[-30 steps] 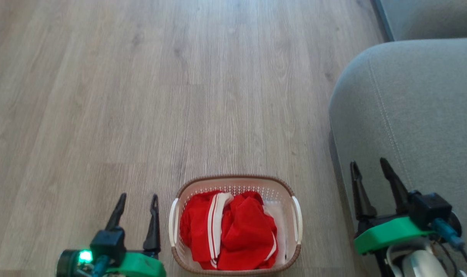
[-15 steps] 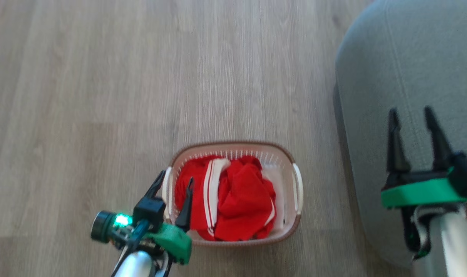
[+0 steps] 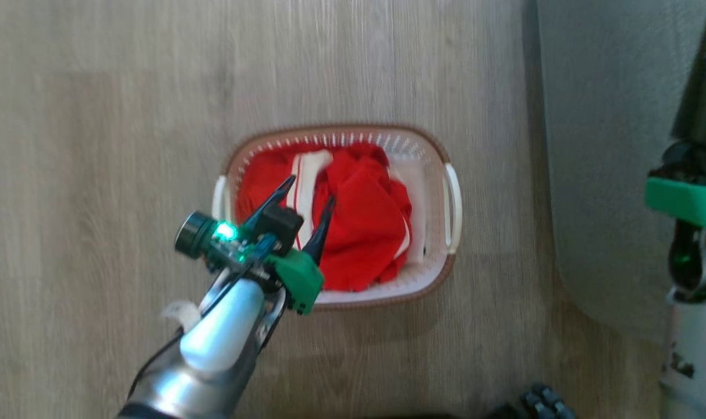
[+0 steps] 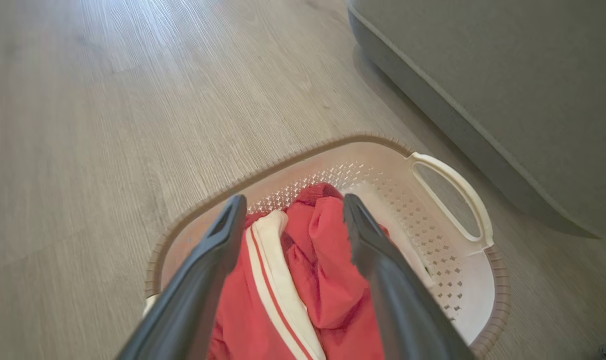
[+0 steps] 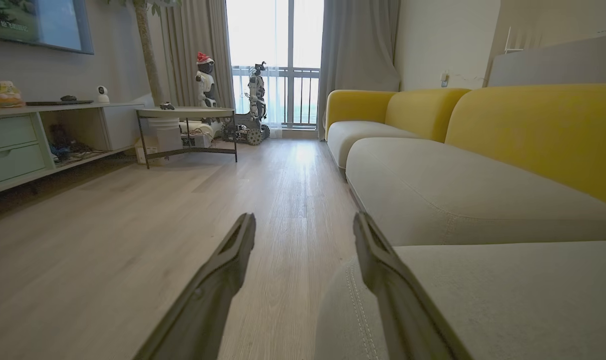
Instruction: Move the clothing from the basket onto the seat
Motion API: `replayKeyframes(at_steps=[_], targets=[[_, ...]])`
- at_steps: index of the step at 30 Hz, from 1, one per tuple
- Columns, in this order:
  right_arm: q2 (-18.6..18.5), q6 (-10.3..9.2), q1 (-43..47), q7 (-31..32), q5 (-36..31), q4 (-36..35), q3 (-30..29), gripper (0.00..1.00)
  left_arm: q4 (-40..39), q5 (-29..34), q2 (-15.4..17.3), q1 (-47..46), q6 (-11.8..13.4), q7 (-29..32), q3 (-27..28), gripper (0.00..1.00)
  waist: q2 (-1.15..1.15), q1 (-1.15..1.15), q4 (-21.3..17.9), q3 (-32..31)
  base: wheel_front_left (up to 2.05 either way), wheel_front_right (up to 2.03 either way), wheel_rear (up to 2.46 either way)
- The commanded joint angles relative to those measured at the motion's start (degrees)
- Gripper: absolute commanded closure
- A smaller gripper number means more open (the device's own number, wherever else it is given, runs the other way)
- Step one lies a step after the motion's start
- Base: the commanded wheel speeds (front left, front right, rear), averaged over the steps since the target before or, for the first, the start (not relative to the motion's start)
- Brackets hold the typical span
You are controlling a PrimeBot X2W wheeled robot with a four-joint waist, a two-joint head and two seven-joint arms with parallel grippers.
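The basket [image 3: 387,128], cream with a brown rim, stands on the wood floor just left of the seat [image 3: 597,174]. Inside lies the clothing [image 3: 367,233], crumpled bright red fabric with white stripes. My left gripper [image 3: 308,192] hangs open over the basket's left half, its fingers astride a white stripe and not gripping anything. In the left wrist view that gripper [image 4: 294,200] points down at the clothing [image 4: 327,285] within the basket [image 4: 293,157]. My right gripper [image 5: 303,219] is open and empty above the seat [image 5: 482,295]; one of its fingers [image 3: 699,99] shows at the right edge.
Yellow backrests [image 5: 542,135] line the sofa. Farther off are a low table [image 5: 183,114], a TV console [image 5: 28,145] on the left and another robot [image 5: 255,100] by the window. A dark part [image 3: 539,401] shows at the head view's bottom edge.
The head view has tilted down toward the basket. My left gripper has swung from beside the basket's left handle to above the clothing, still open. The right gripper has moved, staying at about the same height.
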Motion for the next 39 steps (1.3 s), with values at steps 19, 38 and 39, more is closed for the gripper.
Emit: replayKeyframes(at_steps=[19,38,39], targets=[[-0.57,-0.01,-3.81,-0.36,1.93,-10.95,1.24,0.0,13.19,-5.38,0.26,-18.34,1.73,-0.72,-14.4,0.0,0.0,-0.02,-5.4,19.02,0.0,0.0,0.0],[-0.57,-0.01,-4.78,-0.36,3.4,-9.75,1.64,0.0,20.12,-13.73,0.26,-22.17,-1.06,-0.6,-21.09,1.0,0.0,-0.02,-7.2,19.17,0.0,0.0,0.0],[-0.57,-0.01,-4.73,-0.36,3.29,-9.45,1.54,0.0,19.65,-14.32,0.26,-22.02,-0.97,-0.63,-21.35,1.0,0.0,-0.02,-7.0,18.68,0.0,0.0,0.0]])
